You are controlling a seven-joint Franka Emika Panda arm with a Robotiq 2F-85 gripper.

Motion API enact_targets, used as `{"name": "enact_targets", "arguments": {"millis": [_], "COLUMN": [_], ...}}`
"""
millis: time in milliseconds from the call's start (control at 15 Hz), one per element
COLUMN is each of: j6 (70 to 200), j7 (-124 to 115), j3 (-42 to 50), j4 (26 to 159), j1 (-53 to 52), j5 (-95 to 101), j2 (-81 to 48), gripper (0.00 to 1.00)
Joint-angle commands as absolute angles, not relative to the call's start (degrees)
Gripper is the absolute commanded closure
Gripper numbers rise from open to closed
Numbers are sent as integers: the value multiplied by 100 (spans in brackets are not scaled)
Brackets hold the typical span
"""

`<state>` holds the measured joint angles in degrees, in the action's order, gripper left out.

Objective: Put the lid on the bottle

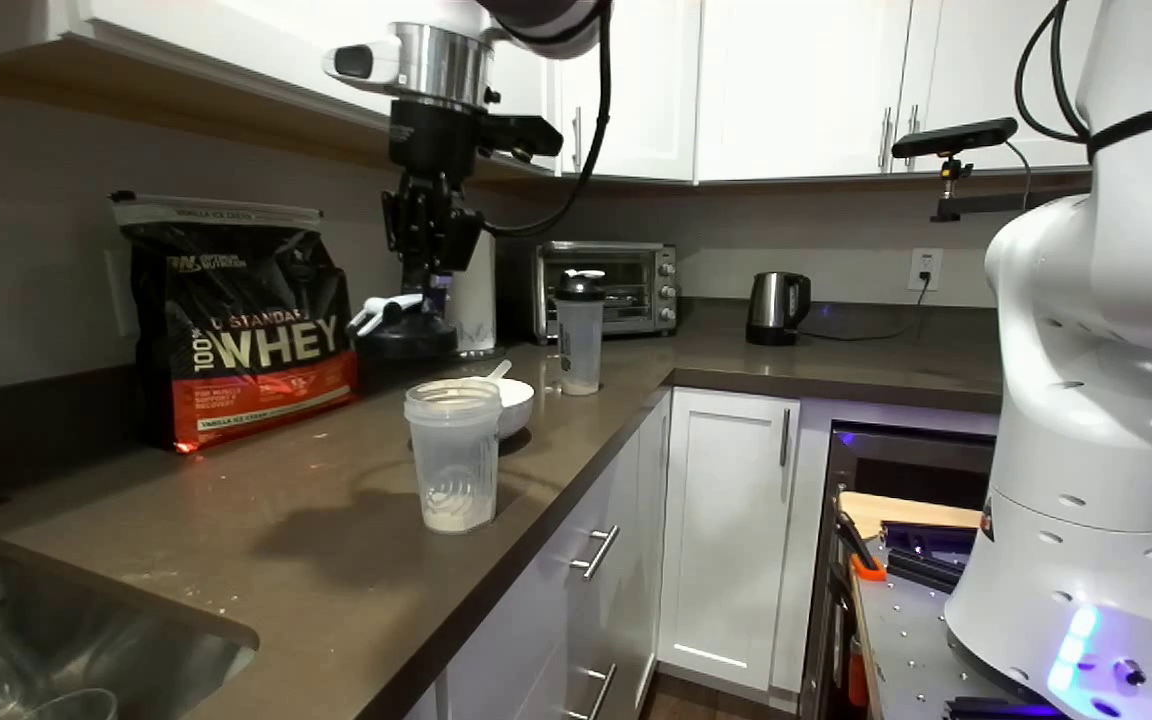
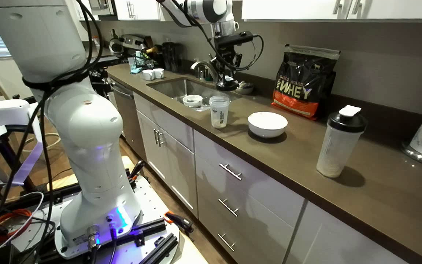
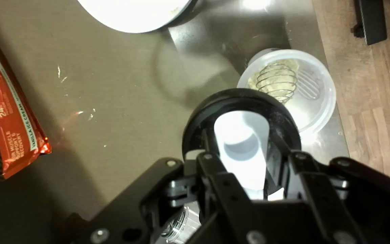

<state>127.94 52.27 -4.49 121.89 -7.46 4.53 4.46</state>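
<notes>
The lid is a round black cap with a white flap. It hangs in the air in both exterior views (image 1: pixel 406 337) (image 2: pixel 226 86) and shows in the wrist view (image 3: pixel 239 99). My gripper (image 1: pixel 426 290) (image 2: pixel 227 75) is shut on the lid; in the wrist view its fingers (image 3: pixel 244 145) stand on either side of the white flap. The open bottle (image 1: pixel 454 460) (image 2: pixel 219 113) stands upright on the counter with powder inside. In the wrist view the bottle (image 3: pixel 313 105) holds a wire whisk ball, and the lid covers part of its rim. The lid is above the bottle's height and off to its side, apart from it.
A black and red whey bag (image 1: pixel 256 330) (image 2: pixel 304 82) stands near the wall. A white bowl (image 1: pixel 516 408) (image 2: pixel 267 124) is beside the bottle. A second shaker with a lid on (image 1: pixel 581 340) (image 2: pixel 339 146) stands farther along. The sink (image 1: pixel 176 600) and counter edge are close.
</notes>
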Motion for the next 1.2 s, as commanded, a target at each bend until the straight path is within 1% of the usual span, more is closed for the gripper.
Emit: {"name": "enact_targets", "arguments": {"millis": [0,1133], "j6": [12681,12671], "j7": [5095,4750], "j3": [-427,-413], "j4": [12474,13154], "j1": [-714,-826], "j5": [168,48], "j2": [740,1102], "gripper": [87,87]}}
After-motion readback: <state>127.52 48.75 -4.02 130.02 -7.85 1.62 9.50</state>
